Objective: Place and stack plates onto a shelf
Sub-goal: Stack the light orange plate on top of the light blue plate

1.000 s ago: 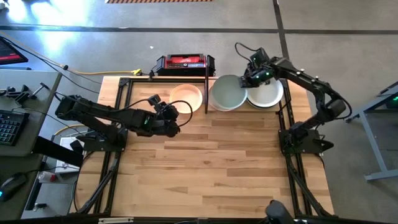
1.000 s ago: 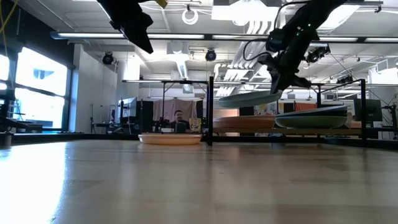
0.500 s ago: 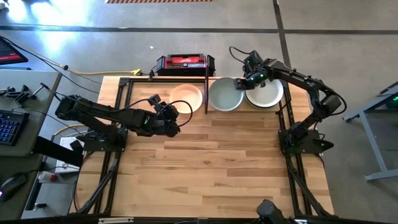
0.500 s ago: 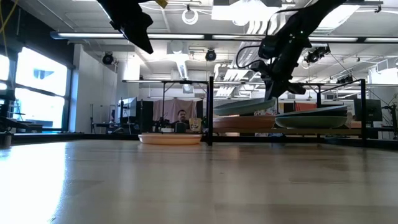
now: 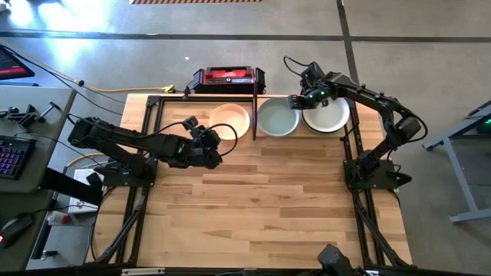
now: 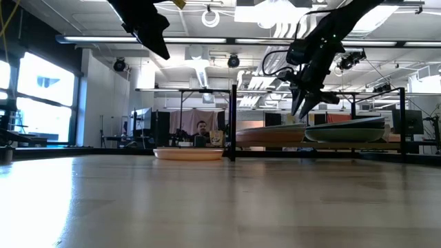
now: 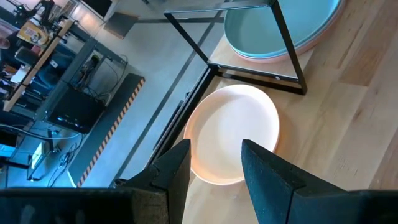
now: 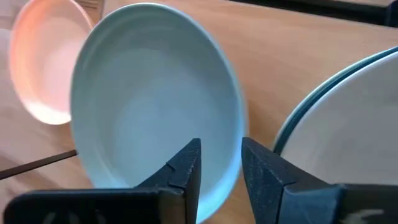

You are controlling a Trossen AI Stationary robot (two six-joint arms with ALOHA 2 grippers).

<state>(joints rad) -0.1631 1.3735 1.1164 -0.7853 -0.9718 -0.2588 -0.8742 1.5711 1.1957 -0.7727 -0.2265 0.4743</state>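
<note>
A pale green plate (image 5: 277, 119) (image 8: 149, 106) lies level on a terracotta plate (image 6: 269, 136), just right of the shelf's upright divider (image 5: 254, 111). My right gripper (image 5: 294, 102) (image 8: 221, 146) is open. It hangs a little above the green plate's right rim (image 6: 302, 110), one finger on either side, touching nothing. An off-white plate (image 5: 328, 116) tops a second pile to the right. A cream plate (image 5: 230, 119) (image 7: 233, 134) rests left of the divider. My left gripper (image 5: 217, 149) (image 7: 214, 149) waits open in the air, on the near side of the cream plate.
A red-and-black box (image 5: 229, 77) stands behind the shelf, off the table's far edge. The shelf's black rods (image 7: 289, 46) run around and over the plates. The wooden tabletop (image 5: 261, 199) stretches toward the near edge. A person (image 6: 200, 131) shows in the room beyond.
My right gripper has moved down and a little toward the table's left with the pale green plate, then opened and let go. The plate, tilted with its right rim up a moment ago, now lies flat on the pile beside the divider.
</note>
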